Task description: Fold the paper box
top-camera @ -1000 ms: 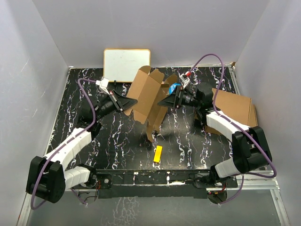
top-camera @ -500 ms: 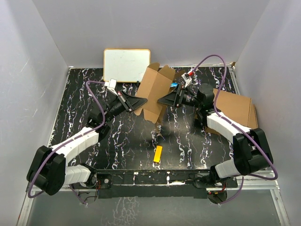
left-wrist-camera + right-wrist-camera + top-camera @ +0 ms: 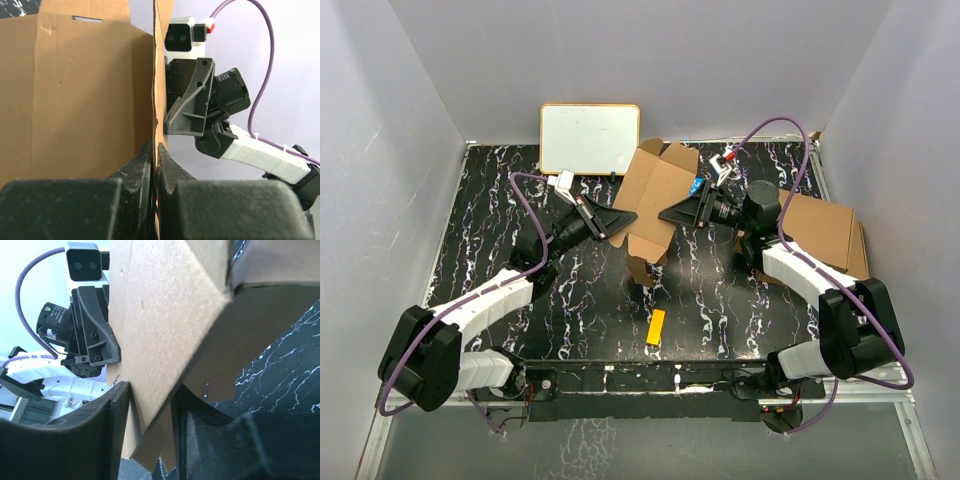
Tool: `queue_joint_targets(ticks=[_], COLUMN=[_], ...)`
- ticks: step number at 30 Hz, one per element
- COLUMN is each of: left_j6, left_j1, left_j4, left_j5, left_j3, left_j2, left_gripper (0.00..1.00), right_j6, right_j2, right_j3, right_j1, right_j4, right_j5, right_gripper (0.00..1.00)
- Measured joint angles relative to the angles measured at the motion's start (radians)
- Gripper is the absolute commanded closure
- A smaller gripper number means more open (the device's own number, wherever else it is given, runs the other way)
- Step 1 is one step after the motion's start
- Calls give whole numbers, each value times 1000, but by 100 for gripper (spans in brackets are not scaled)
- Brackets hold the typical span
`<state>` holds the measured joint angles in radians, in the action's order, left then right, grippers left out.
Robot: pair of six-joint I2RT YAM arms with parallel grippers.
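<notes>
Top external view: the left gripper (image 3: 628,215) comes in from the left, its jaws clamped on one cardboard wall at the left side of the paper box (image 3: 655,190). The box stands tilted over the middle of the desk (image 3: 570,300), flaps open at the top, between the two arms. On its right side, the right gripper (image 3: 667,214) has its jaws either side of a panel. Cardboard fills the gap, but I cannot tell whether they press it.

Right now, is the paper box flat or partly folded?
Partly folded: the paper box has walls bent at angles and an open top, not closed.
</notes>
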<state>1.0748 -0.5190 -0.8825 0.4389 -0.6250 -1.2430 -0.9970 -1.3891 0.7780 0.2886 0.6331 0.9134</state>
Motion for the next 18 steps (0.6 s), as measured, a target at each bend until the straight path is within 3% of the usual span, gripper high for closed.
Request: queue_joint_targets(ticks=[3, 4, 10, 11, 13, 14, 18], left_j6=[-19, -26, -43, -44, -47, -47, -49], left_j1=[0, 0, 0, 0, 0, 0, 0], left_j4=[28, 35, 45, 45, 45, 43, 32], left_j5=[-6, -8, -10, -9, -5, -2, 21], left_j3=[0, 0, 0, 0, 0, 0, 0], left_j2=[-2, -5, -30, -30, -32, -33, -37], left_gripper=[100, 100, 100, 100, 100, 100, 100], right_j6=[0, -3, -15, -17, -21, -23, -26], right_j2=[7, 8, 16, 16, 16, 16, 16], right_j3=[-10, -11, -23, -23, -23, -23, -32], right_j1=[-2, -2, -3, -4, -9, -12, -56], right_j4=[0, 0, -2, -3, -3, -3, -4], right_j5=[2, 2, 5, 6, 8, 9, 9], right_gripper=[89, 92, 92, 85, 63, 58, 54])
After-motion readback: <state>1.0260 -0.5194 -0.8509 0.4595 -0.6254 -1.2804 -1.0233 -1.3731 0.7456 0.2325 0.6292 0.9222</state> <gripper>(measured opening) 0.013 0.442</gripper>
